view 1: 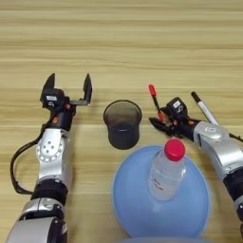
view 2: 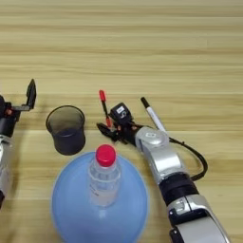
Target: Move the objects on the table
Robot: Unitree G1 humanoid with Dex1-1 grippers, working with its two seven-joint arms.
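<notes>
My right fingers [view 1: 160,119] were open around the lower end of the thin dark pen with the red cap [view 1: 154,98], and the pen lay flat on the table, its red tip pointing away from me and a touch left. The right arm came in from the lower right, wrist low over the tabletop [view 1: 123,42].

Just beside that wrist, on its far right side, the white-barrelled marker with the black cap [view 1: 204,108] lay flat on the wood, cap end pointing away, its near end slipping behind my forearm. It was untouched.

Left of my right fingers stood the dark translucent cup [view 1: 123,124], upright. Nearer to me sat a pale blue plate [view 1: 192,209], and on it a clear bottle with a red cap [view 1: 167,169] stood upright.

My left fingers [view 1: 68,86] were spread wide and released, gripping nothing, hovering well left of the cup with the tips pointing away from me.
</notes>
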